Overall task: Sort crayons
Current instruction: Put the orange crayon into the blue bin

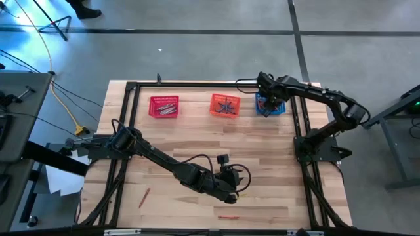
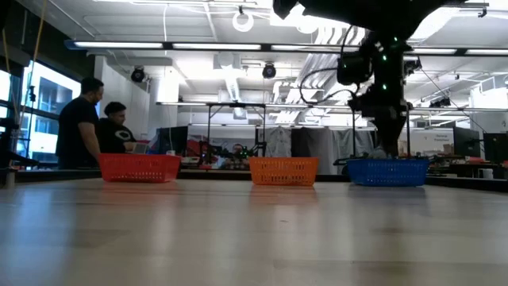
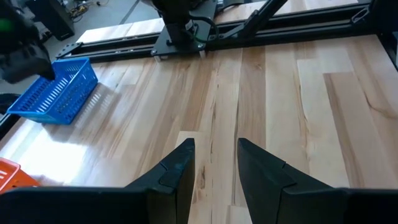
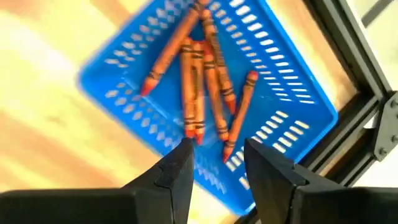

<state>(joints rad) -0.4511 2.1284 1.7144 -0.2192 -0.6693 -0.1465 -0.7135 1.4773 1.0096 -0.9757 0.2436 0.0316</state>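
While the right gripper (image 4: pixel 216 163) hangs open over the blue mesh basket (image 4: pixel 283 81) at the table's far right, sorting runs late.
Orange wax crayons (image 4: pixel 199 81) fill it; two red crayons (image 1: pixel 144 196) lie at the near edge, left gripper (image 3: pixel 214 163) open nearby.

Bright ceiling strip lights (image 2: pixel 143 44) and a window (image 2: pixel 44 99) at the side light the room evenly in the low view, where the pale wooden table top (image 2: pixel 238 238) is soft and out of focus up close and carries a dull sheen. In the right wrist view the blue mesh plastic basket (image 4: pixel 112 68) and the red-orange wax crayons (image 4: pixel 193 87) inside it are smeared by motion blur. In the left wrist view a white glare patch lies on the wood beside the basket, and the high view shows a cold blue glow on the grey floor (image 1: pixel 20 26) at one corner.
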